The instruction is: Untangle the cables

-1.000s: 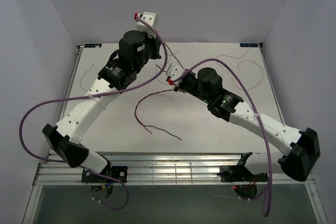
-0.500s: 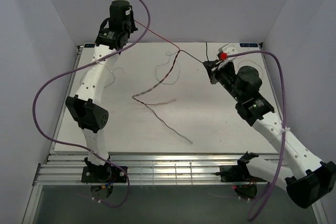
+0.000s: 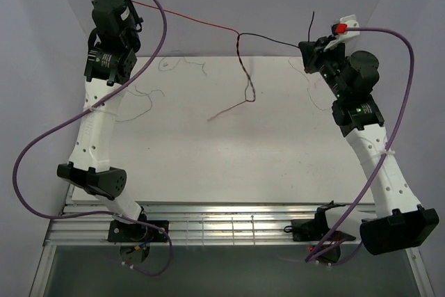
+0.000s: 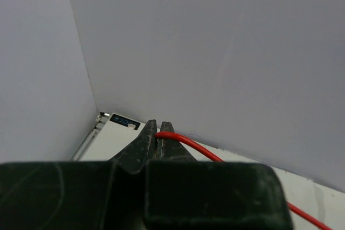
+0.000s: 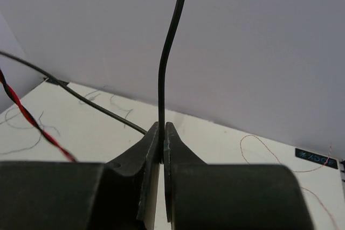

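While the left pincer [image 4: 157, 126] pinches the red cable [image 4: 188, 143] and the right pincer [image 5: 163, 129] the black cable [image 5: 161, 79], they stretch sideways.

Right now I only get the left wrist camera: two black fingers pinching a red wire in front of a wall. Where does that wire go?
Observer: From above, the red wire runs right from the left gripper to a red-and-black twist hanging over the table.
Operator: Who holds the other side?
Observer: The right gripper, shut on a black wire whose cut end sticks up.
Operator: Anything lying on the table?
Observer: Yes, thin loose strands, some pale red.
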Controlling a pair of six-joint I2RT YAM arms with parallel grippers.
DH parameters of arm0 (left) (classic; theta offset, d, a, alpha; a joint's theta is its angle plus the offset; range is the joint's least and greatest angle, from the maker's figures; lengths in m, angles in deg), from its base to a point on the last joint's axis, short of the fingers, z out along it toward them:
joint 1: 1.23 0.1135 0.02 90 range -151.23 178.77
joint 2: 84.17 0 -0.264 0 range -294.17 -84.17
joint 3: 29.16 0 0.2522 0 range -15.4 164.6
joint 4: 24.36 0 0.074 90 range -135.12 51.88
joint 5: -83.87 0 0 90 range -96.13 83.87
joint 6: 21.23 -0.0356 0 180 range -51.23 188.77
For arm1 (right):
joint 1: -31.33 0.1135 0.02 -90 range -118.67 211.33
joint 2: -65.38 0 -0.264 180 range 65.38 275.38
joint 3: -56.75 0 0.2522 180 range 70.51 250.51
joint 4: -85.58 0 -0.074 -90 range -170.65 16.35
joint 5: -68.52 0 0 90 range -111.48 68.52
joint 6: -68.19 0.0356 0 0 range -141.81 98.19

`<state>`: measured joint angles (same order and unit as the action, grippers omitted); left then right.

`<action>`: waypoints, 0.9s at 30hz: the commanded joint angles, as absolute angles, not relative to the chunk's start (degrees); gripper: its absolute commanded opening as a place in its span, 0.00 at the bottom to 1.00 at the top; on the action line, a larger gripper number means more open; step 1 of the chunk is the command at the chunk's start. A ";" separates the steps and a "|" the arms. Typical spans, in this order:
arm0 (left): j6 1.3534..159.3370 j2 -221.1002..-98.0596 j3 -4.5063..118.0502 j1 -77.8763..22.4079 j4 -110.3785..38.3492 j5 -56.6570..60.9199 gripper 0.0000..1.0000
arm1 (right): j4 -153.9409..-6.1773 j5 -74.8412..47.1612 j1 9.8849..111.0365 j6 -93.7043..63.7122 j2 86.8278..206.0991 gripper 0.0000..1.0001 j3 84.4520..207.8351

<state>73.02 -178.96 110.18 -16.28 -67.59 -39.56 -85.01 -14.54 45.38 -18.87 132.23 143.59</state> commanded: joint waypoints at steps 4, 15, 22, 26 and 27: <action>66.48 -175.94 111.16 -14.42 -61.77 -49.02 0.00 | -83.12 -16.73 37.05 -19.00 133.32 0.08 151.36; 60.33 -173.03 109.93 -14.42 -56.32 -53.50 0.00 | -80.74 -20.60 27.82 -21.55 130.69 0.08 155.67; 55.24 -171.19 109.41 -14.42 -51.14 -56.05 0.00 | -77.41 -23.41 24.66 -25.32 130.33 0.08 158.92; 50.41 -170.75 109.06 -14.42 -47.27 -58.24 0.00 | -76.70 -24.03 23.43 -26.20 130.60 0.08 161.03; 49.70 -170.66 109.06 -14.42 -46.82 -58.60 0.00 | -76.61 -24.12 23.16 -26.47 130.60 0.08 161.21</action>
<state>54.53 -173.51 109.07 -15.63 -51.96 -53.75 -77.02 -19.59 24.85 -23.92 131.31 158.34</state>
